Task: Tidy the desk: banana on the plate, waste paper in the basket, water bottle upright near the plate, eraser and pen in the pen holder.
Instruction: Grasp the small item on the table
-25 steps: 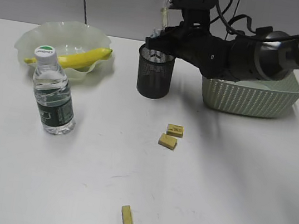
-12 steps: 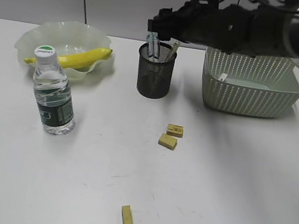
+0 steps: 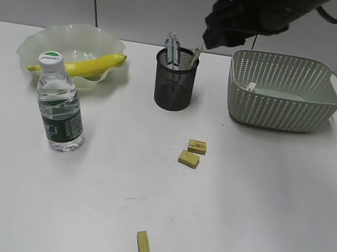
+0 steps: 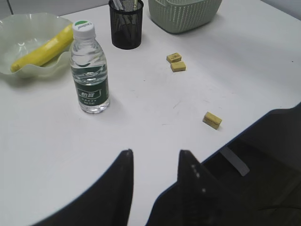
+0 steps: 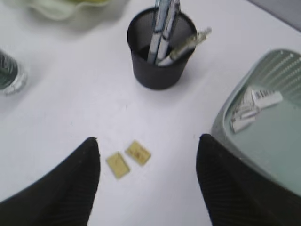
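- The right hand [image 3: 216, 28] has been lifted clear of the pen holder [image 3: 174, 81] and spread open, empty; pens are now left standing inside.
- The left hand [image 4: 154, 162] is held part-open, empty, over the near edge of the worktop [image 3: 257, 209].
- The banana [image 3: 79, 64] lies in the plate [image 3: 41, 40] at the far left corner; the water bottle [image 3: 59, 106] stands beside it.
- Waste paper [image 5: 251, 106] lies in the basket [image 3: 284, 92].
- Three erasers [image 3: 189, 159] are left on the worktop, so that step is judged unfinished.

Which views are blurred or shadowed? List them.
Exterior view: sharp, though the right arm is motion-smeared. Right wrist view: soft overall, the erasers fuzzy. Left wrist view: sharp on the bottle, its hand dark and near.
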Controlling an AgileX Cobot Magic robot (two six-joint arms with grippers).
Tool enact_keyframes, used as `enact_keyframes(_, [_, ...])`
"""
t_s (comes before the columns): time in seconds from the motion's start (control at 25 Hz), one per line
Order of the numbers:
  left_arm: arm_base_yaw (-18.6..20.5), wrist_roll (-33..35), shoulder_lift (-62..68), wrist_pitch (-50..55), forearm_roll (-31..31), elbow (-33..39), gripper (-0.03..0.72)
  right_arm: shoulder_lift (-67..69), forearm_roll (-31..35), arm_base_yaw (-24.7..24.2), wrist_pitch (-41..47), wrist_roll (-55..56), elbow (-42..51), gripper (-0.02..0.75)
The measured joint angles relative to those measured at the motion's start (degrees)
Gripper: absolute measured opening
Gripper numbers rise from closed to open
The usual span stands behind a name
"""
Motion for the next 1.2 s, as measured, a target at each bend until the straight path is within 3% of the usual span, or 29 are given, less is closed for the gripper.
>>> enact_keyframes(0.24, [0.00, 0.00, 0.00, 0.00, 0.00, 0.00, 0.241, -11.89, -0.56, 0.00, 12.06, 0.04, 6.15, 0.508])
enact_keyframes(0.76, [0.00, 0.00, 0.00, 0.00, 0.00, 0.00, 0.241, -50.04, -0.51, 0.00, 14.86, 3.24, 38.74, 0.508])
enact_keyframes(1.2, [0.00, 0.00, 0.00, 0.00, 0.00, 0.00, 0.241, -80.43, -0.45, 0.00, 21.19, 3.48, 52.65, 0.508])
